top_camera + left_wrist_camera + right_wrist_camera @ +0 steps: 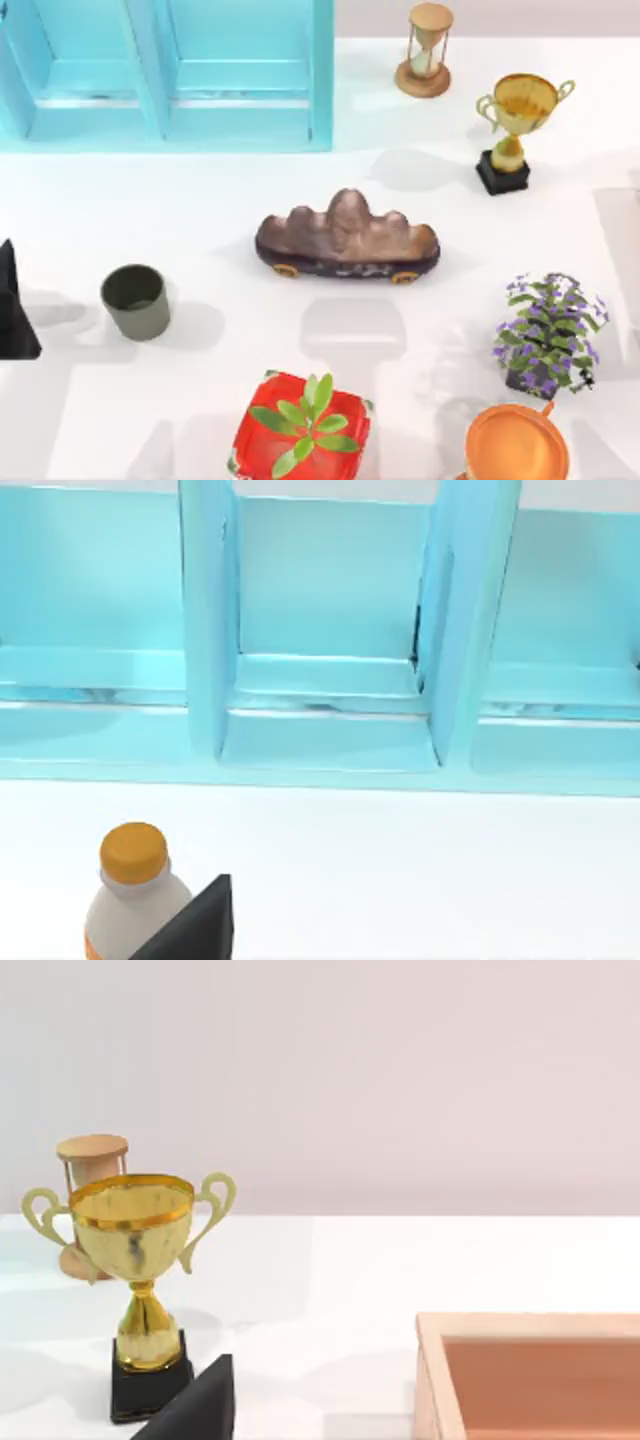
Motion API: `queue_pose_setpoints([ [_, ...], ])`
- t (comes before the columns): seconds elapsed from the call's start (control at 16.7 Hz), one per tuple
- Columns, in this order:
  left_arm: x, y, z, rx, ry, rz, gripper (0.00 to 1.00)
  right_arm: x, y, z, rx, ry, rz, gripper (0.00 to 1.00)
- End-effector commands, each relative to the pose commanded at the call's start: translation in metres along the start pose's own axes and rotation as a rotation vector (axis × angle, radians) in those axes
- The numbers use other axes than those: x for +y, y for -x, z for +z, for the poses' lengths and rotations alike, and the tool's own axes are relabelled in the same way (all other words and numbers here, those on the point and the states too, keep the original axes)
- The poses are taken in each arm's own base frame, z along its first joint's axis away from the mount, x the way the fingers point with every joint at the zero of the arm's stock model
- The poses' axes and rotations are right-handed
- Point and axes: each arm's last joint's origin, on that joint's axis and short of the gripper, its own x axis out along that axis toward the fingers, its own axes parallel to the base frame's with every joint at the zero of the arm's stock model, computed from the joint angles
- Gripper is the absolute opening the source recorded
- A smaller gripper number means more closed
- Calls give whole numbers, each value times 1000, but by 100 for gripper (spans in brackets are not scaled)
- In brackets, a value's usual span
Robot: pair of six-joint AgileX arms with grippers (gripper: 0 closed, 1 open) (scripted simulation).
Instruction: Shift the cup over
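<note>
Olive-grey, the cup (135, 301) stands upright and untouched on the table (200, 215), left of the brown rock ornament (346, 239), with the left hand (12, 305) just beside it, likely approaching, grip unreadable.

Rendered simulation tabletop, not a lived-in room. White table (230, 200) with flat, even lighting and a plain pale wall behind it in the right wrist view. Objects are an unrelated assortment, spread well apart like test props: light-blue shelf unit (180, 75) at the back, hourglass (427, 50), gold trophy (518, 120) on a black base, brown rock-shaped ornament (347, 238), purple-flowered plant (548, 335), red planter (302, 430), orange round vessel (516, 445), orange-capped bottle (133, 895), wooden tray (530, 1375).
</note>
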Motion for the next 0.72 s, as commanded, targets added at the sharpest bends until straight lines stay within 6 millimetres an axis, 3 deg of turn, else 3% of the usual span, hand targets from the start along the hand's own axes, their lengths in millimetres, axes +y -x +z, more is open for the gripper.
queue_pose_setpoints([
  [0.18, -8, -12, 37, 211, 34, -36, 100, 0, 0, 0, 0, 0, 0, 100],
  [0.36, -22, -45, 66, 503, 58, -55, 100, 0, 0, 0, 0, 0, 0, 100],
  [0.72, -64, -136, 83, 1061, 45, -22, 100, 0, 0, 0, 0, 0, 0, 100],
])
